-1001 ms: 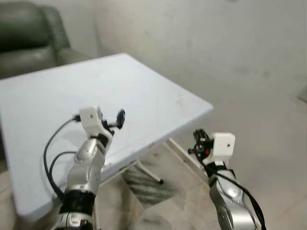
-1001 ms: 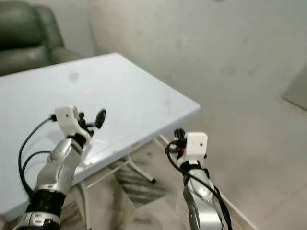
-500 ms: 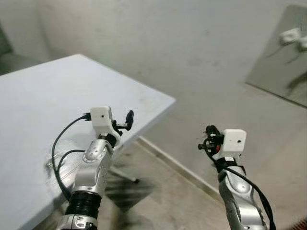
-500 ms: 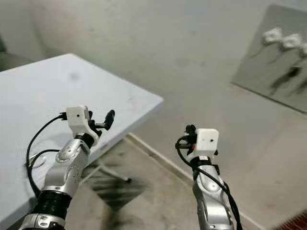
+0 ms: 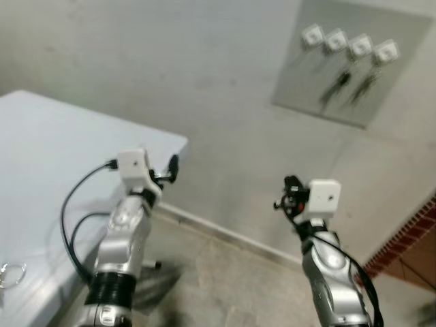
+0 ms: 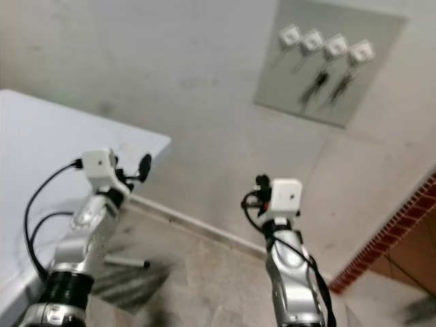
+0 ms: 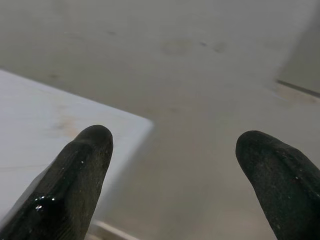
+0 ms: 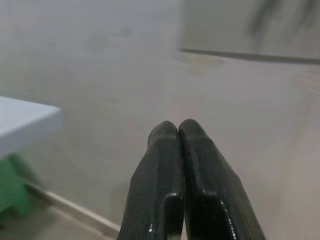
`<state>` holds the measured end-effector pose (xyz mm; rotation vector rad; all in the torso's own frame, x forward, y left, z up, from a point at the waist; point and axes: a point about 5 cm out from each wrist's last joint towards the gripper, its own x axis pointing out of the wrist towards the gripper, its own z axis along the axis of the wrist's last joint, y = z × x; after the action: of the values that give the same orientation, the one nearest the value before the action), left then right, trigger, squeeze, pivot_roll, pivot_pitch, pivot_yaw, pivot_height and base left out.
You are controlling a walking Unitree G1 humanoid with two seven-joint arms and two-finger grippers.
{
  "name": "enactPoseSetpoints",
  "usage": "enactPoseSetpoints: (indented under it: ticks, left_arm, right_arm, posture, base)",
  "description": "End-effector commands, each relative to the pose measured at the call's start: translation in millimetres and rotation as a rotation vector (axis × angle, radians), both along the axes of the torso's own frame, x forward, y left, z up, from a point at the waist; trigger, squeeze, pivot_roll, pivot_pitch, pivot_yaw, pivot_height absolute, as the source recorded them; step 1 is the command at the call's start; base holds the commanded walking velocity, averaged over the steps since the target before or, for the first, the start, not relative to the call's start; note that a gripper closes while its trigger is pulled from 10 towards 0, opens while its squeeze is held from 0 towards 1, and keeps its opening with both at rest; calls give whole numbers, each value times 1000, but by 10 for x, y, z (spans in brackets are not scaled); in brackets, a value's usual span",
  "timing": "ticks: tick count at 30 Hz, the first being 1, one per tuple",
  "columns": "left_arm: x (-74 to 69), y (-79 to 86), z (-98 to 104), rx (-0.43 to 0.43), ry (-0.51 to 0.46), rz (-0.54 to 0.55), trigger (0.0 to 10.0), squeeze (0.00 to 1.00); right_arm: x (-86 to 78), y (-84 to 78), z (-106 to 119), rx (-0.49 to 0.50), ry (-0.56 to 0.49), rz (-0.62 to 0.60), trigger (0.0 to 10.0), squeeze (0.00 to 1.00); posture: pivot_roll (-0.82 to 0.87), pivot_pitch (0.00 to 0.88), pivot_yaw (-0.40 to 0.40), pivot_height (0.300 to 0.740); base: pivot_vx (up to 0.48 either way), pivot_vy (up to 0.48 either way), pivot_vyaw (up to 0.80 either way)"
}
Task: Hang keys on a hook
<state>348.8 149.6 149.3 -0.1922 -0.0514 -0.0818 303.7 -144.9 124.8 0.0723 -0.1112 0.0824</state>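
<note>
A grey board [image 5: 351, 65] on the wall at the upper right carries several white hooks [image 5: 359, 46]; dark keys [image 5: 338, 85] hang from two of them. A small metal ring that looks like a key ring [image 5: 10, 272] lies on the white table [image 5: 41, 157] near its front edge, at the far left. My left gripper [image 5: 172, 167] is raised over the table's corner, its fingers [image 7: 85, 165] wide apart and empty. My right gripper [image 5: 289, 193] is held up in front of the wall, well below the board, its fingers [image 8: 165, 150] pressed together with nothing between them.
A pale wall runs across the view, with a skirting line where it meets the stone floor [image 5: 225, 286]. Red brickwork [image 5: 402, 252] stands at the lower right. The table's corner [image 5: 180, 143] juts toward the wall on my left.
The camera has swung right: the table and armchair slid out to the left and the hook board came fully into view. Both grippers keep the same pose and state.
</note>
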Motion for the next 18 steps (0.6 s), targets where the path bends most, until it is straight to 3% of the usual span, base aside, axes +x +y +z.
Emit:
enactPoseSetpoints:
  ticks: [1, 9, 18]
  left_arm:
    - [5, -89, 3, 4, 5, -27, 10000, 0]
    - [16, -101, 20, 2, 2, -32, 10000, 0]
    - [-27, -131, 10, -29, 17, -72, 10000, 0]
  right_arm:
    - [8, -80, 20, -11, -8, -27, 10000, 0]
    - [11, -82, 22, -14, -9, -36, 10000, 0]
    - [-17, -132, 40, -31, -33, -70, 10000, 0]
  posture:
    - [31, 0, -32, 740]
    - [28, 0, -29, 740]
    - [28, 0, -25, 740]
  base:
    - [0, 0, -769]
    - [0, 0, -769]
    - [0, 0, 0]
